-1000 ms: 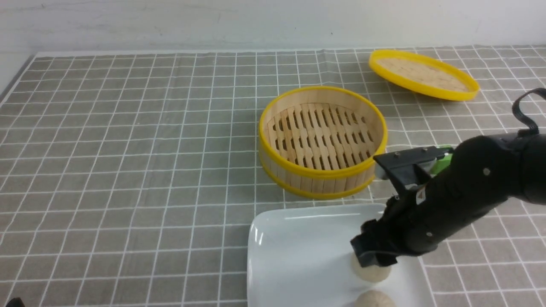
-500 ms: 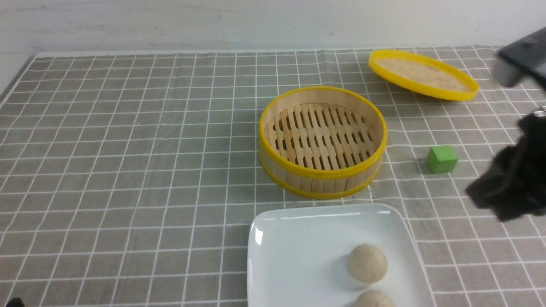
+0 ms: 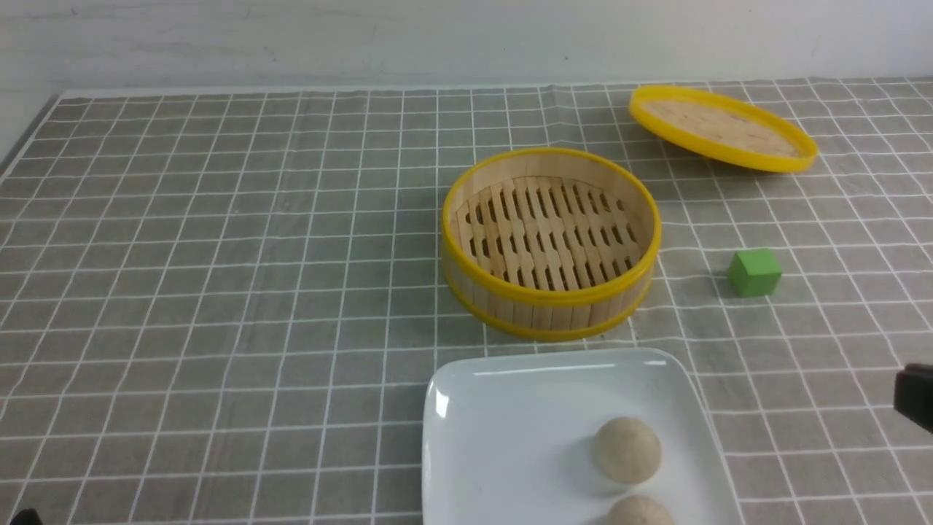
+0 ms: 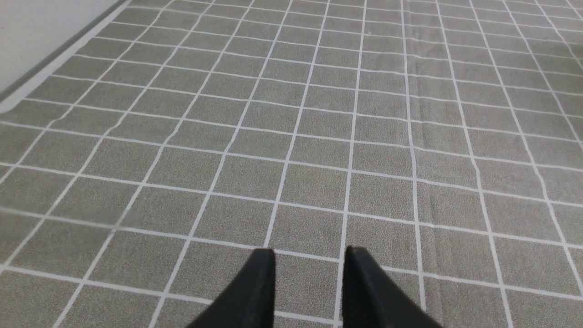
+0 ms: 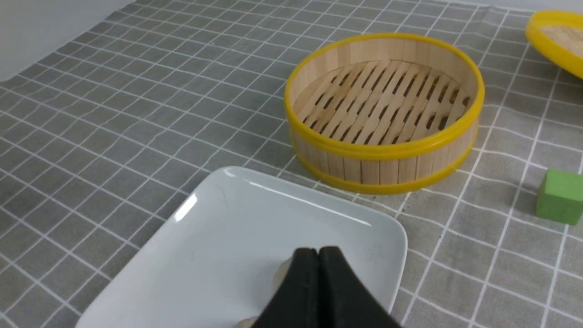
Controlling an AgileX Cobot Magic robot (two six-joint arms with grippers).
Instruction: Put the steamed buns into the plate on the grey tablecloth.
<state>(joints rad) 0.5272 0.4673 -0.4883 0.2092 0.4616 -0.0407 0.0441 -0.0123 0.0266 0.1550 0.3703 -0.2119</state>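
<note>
**Front view.** You see the plate [image 3: 510,437] lying on the grey tablecloth [image 3: 219,255] at the near edge, where the frame cuts it off. Both buns rest inside it, toward its right side. The far steamed bun [image 3: 627,450] shows whole. The near steamed bun [image 3: 640,512] is cut by the lower edge, and a thin strip of plate shows between the two. Just behind the plate stands the bamboo basket [image 3: 547,317], its slatted floor in plain sight. The green cube [image 3: 755,273] sits to the basket's right, apart from it. The bamboo lid [image 3: 721,127] lies farther back on the right. Of the right arm [image 3: 915,397], only a dark piece shows at the right edge.

**Right wrist view.** Note the right gripper [image 5: 318,250]: its fingers are pressed together with nothing between them. Here they overlap the plate and hide most of one bun.

**Left wrist view.** The left gripper [image 4: 309,255] hangs over bare cloth. Its fingers [image 4: 262,287] stand parted, with a clear gap between them, and hold nothing.
</note>
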